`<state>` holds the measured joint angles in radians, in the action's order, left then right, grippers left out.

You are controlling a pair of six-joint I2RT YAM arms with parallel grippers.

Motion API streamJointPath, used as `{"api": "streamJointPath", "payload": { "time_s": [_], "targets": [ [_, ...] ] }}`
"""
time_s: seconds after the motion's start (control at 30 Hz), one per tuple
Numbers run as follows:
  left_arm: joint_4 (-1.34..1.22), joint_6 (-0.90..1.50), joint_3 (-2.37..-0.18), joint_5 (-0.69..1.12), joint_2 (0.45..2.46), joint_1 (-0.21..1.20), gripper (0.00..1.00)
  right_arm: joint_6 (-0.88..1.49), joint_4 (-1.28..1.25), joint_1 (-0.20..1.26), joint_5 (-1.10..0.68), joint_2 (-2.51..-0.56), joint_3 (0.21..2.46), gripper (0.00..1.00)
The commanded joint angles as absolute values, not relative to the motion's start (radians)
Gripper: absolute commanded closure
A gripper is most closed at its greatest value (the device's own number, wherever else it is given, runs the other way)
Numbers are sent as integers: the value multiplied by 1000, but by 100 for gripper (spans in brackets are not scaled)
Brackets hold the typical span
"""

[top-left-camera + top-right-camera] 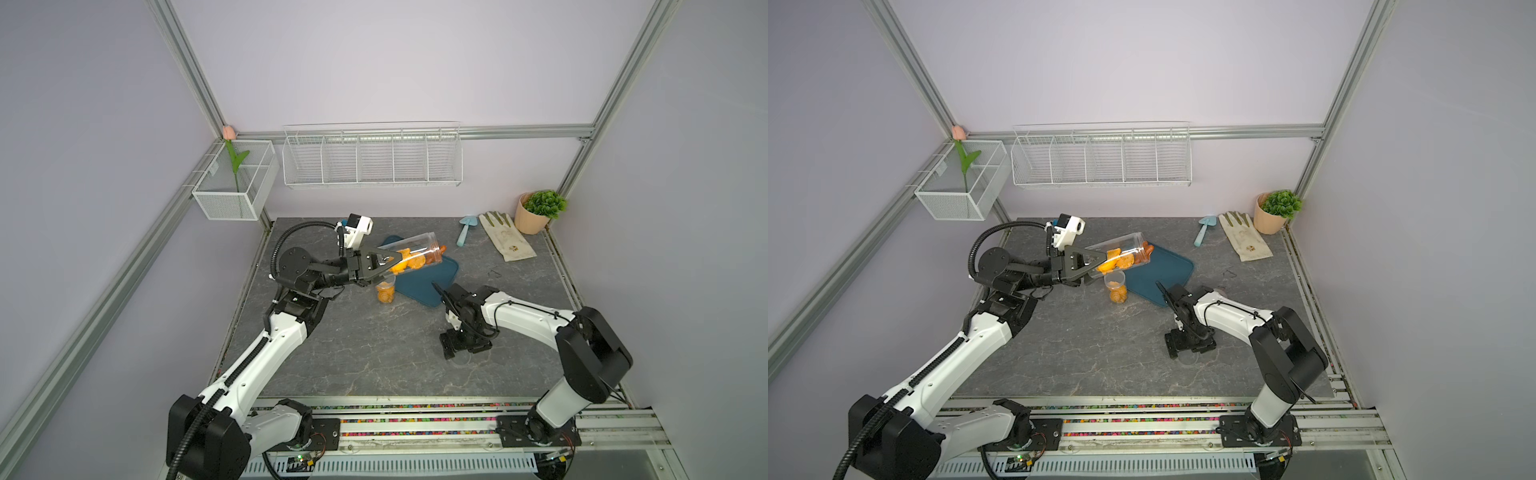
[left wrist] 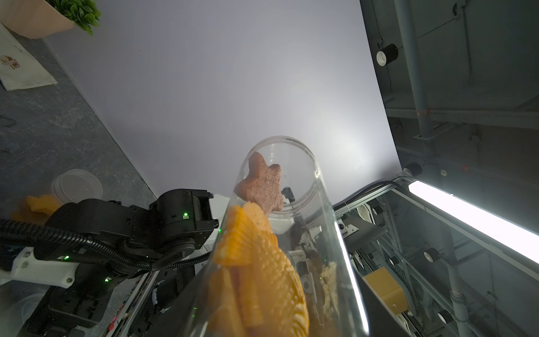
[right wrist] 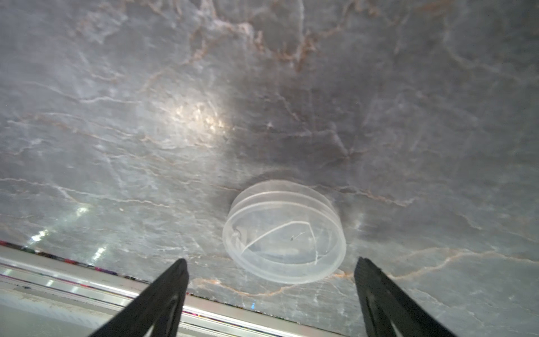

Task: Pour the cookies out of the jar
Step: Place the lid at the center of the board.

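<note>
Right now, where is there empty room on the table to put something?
The widest bare table is at the front, between the left arm and right arm. Another mostly bare patch sits between the glove, the tray and that arm. Crowded: the jar, the cookie cup, and the lid by the right gripper.

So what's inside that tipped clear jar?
Orange-yellow cookies lie in the jar, with a brown star nearest its open mouth. The left gripper covers its closed end, so no full count.
</note>
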<state>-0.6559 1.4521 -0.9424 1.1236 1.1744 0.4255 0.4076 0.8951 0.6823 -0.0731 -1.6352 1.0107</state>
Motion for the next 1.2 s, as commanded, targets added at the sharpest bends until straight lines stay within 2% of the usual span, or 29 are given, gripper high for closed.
{"api": "streamJointPath", "payload": {
  "time_s": [0.0, 0.17, 0.27, 0.63, 1.17],
  "targets": [
    [-675, 1445, -939, 1132, 1159, 422, 44, 430, 922, 702, -57, -1563, 1004, 9],
    [-663, 1421, -949, 1135, 1171, 414, 44, 466, 891, 756, -29, -1482, 972, 9],
    [-669, 1419, -953, 1137, 1186, 412, 44, 478, 818, 768, -99, -1455, 927, 9],
    [-693, 1420, -956, 1143, 1213, 396, 44, 464, 756, 768, -168, -1523, 901, 9],
    [-732, 1425, -968, 1150, 1254, 383, 44, 489, 765, 768, -176, -1480, 835, 9]
  ]
}}
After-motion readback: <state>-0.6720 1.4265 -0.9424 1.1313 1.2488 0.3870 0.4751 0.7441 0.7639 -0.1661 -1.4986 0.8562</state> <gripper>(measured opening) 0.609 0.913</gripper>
